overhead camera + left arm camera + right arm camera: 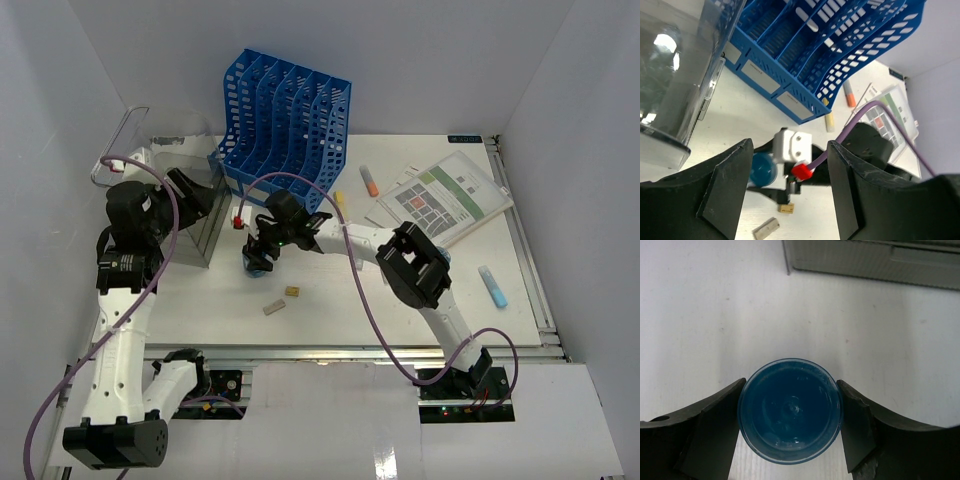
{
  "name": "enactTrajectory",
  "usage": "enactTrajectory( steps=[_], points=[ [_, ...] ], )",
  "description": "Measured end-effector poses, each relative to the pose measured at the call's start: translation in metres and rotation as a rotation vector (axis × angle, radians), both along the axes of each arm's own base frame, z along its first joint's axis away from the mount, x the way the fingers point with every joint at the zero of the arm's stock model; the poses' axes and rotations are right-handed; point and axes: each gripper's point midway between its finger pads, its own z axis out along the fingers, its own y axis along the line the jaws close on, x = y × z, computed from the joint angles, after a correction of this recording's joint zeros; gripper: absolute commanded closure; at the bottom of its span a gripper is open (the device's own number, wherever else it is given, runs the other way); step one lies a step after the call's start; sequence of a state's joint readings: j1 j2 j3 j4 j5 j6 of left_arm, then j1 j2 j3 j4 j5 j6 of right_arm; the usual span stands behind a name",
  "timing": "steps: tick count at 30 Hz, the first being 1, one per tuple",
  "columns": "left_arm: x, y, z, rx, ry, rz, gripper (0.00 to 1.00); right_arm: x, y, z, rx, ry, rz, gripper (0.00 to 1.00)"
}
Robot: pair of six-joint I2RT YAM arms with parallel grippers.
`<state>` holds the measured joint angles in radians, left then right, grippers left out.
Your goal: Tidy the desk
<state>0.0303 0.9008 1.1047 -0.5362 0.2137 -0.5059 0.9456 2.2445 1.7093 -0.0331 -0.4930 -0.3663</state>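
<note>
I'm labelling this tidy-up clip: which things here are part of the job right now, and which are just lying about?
In the job now:
desk
blue cup, gripped by the right tool

Lying about:
orange marker
blue marker
booklet
small blocks
blue file rack

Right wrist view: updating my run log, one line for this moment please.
right gripper shut on blue cup | left gripper open, empty

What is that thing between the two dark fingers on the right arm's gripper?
A round blue container, filling the gap; the right wrist view shows the right gripper with its fingers against both its sides.
</note>
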Motion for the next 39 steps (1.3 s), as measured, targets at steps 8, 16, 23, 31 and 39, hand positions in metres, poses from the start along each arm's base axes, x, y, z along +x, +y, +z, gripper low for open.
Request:
enactTrajectory(
  steps=[8, 16, 23, 31, 39],
  points=[
    [-0.004, -0.006, -0.005, 0.054, -0.017, -0.066, 0.25, 0.007, -0.003, 0.002, 0.009, 0.009, -0.024, 0.89],
    [-0.010, -0.014, 0.000, 0.063, -0.044, -0.124, 0.23, 0.007, -0.001, 0.000, -0.001, -0.017, -0.030, 0.55],
    [-0.025, -0.018, 0.043, 0.067, -0.157, -0.144, 0.16, 0.009, -0.005, -0.007, -0.014, -0.049, -0.028, 0.11],
    [-0.064, -0.020, 0.076, 0.056, -0.286, -0.135, 0.09, 0.013, -0.004, 0.007, -0.006, -0.039, -0.016, 0.02],
    [-0.100, -0.018, 0.093, 0.037, -0.367, -0.104, 0.08, 0.076, 0.030, 0.122, 0.282, 0.137, -0.209, 0.15]
  ],
)
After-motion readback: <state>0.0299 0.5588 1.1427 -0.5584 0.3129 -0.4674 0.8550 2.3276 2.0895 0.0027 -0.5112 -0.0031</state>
